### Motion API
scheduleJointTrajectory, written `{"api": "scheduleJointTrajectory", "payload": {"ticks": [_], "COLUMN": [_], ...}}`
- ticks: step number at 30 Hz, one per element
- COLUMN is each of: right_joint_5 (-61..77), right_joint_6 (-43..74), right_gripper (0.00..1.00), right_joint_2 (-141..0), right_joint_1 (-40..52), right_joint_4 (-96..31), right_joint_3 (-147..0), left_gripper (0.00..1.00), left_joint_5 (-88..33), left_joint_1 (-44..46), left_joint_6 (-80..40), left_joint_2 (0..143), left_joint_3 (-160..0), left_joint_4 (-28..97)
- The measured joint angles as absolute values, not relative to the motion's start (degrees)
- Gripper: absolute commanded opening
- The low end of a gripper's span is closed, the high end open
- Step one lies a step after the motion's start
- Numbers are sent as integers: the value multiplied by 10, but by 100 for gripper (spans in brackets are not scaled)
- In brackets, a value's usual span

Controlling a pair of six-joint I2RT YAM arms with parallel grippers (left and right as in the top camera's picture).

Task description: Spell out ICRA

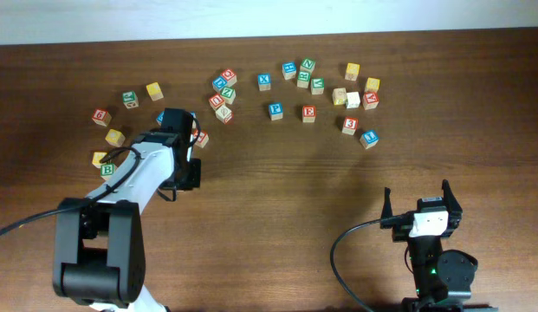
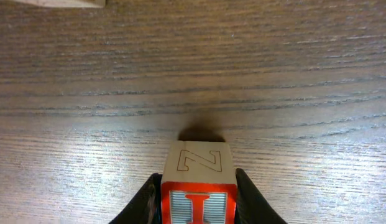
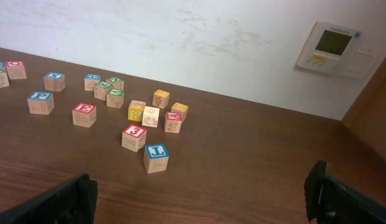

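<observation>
**Left hand has the I, first letter of four**

The left hand (image 2: 197,205) was clamped on a small wooden cube with a red-printed I (image 2: 199,163). Its black fingers (image 2: 253,200) pressed flat against both sides of the cube. The red I face was turned towards the wrist camera, and a bare face with an engraved Z sat beside it. From above, the cube was hidden under the hand, at about nine o'clock on the dark wooden tabletop (image 1: 277,199). A shadow hugged its far edge, so it looked to be on the wood or barely off it, and I could not tell which.

The right hand (image 1: 422,204) sat at five o'clock with its fingers wide apart and nothing between them, well away from everything.

The scatter of lettered wooden cubes (image 1: 317,85) ran along the twelve o'clock side, from about ten round to two. A red-printed E cube (image 1: 309,113) was among them, and it has no place in the word. Most of the other letters were too small for me to read.

I took this to be the first step, with the I secured and no row begun. Next, I judged, the cube should go to the bare wood towards six o'clock. It should be set down with the I face readable, far enough to the nine o'clock side to leave room for three more letters. The hand should then let go cleanly without nudging it.
</observation>
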State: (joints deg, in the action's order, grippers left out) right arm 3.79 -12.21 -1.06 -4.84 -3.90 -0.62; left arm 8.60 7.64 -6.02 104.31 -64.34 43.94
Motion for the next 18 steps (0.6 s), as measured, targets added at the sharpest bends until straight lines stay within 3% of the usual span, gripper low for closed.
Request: {"api": "scheduleJointTrajectory", "payload": {"ticks": [9, 18], "right_joint_5": [38, 38], "right_joint_6": [-122, -122], "right_gripper": [98, 98], "right_joint_2": [-11, -11], "right_joint_1": [-48, -48], "right_joint_4": [-39, -39], "right_joint_3": [-6, -6], "left_gripper": [34, 73], "left_joint_5": [86, 86], "left_joint_1": [76, 76], "left_joint_6": [-71, -78], "left_joint_2": [1043, 1043], "left_joint_3": [-643, -643], "left_joint_4": [441, 438]}}
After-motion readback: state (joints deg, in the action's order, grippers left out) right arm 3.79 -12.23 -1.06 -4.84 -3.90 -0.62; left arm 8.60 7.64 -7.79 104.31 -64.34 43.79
